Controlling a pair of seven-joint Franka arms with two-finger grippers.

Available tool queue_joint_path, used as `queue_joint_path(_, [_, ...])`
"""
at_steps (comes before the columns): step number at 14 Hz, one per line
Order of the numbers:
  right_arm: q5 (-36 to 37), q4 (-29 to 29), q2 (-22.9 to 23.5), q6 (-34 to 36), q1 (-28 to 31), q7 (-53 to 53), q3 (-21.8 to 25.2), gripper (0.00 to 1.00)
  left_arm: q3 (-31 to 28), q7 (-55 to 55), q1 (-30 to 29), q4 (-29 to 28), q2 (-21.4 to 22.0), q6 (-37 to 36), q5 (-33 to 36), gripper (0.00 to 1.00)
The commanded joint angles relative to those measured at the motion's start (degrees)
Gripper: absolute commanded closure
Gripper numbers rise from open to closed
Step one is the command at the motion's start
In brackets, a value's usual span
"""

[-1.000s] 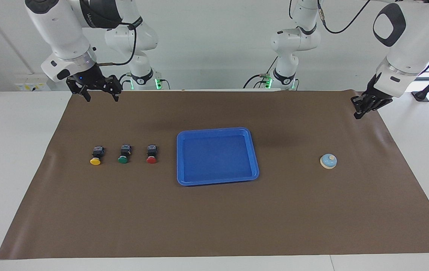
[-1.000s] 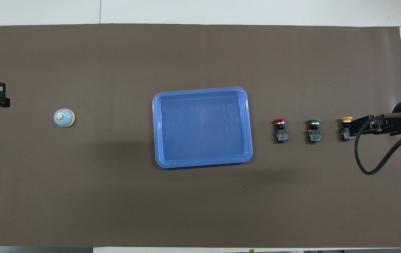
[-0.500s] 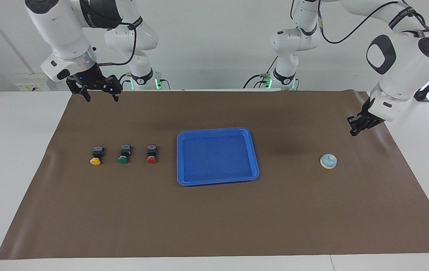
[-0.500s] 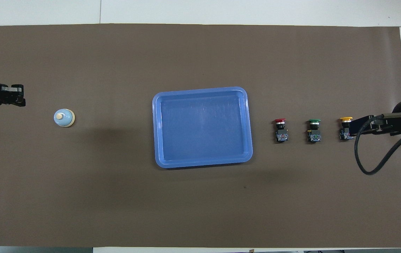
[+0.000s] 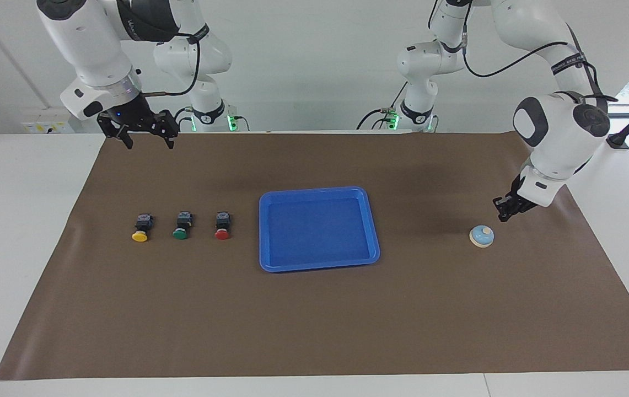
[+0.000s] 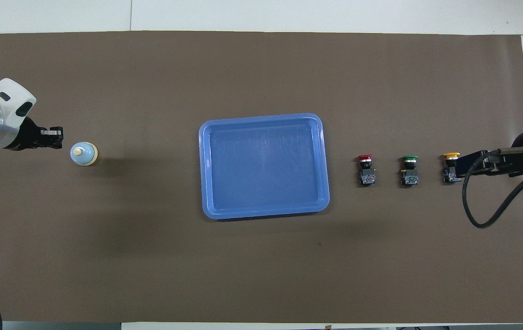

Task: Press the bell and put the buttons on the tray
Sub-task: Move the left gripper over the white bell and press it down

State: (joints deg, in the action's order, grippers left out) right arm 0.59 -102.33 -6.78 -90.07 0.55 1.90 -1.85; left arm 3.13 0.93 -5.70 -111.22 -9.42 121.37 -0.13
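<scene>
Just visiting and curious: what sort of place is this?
Probably a robotics lab: two white robot arms stand at a table covered by a brown mat, with a blue tray and a small bell laid out for practice.

place: robotics lab, pretty clearly
giveaway: two white Franka arms [image 5: 559,127] bolted at a white table [image 5: 22,220]
surface: brown mat [image 5: 314,309] laid flat
walls: plain white, cables hanging

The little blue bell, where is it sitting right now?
The bell sits on the brown mat toward the left arm's end of the table, apart from the tray, with the shut left gripper a short way off to its side.
</scene>
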Motion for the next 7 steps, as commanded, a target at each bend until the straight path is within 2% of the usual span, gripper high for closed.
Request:
queue_joint_path(1, [0.03,0.64,0.37,0.95,0.85,-0.93,-0.53,0.00,-0.05,-0.84,-0.37,-2.58,-0.95,5.09,-0.39,1.00])
queue_joint_path(5, [0.03,0.64,0.37,0.95,0.85,-0.93,-0.61,0.00,-0.05,-0.76,0.07,-6.81,-2.18,11.42,-0.39,1.00])
queue_joint_path(7, [0.03,0.64,0.37,0.95,0.85,-0.93,-0.53,0.00,-0.05,-0.76,0.42,-7.43,-3.24,12.05,-0.39,1.00])
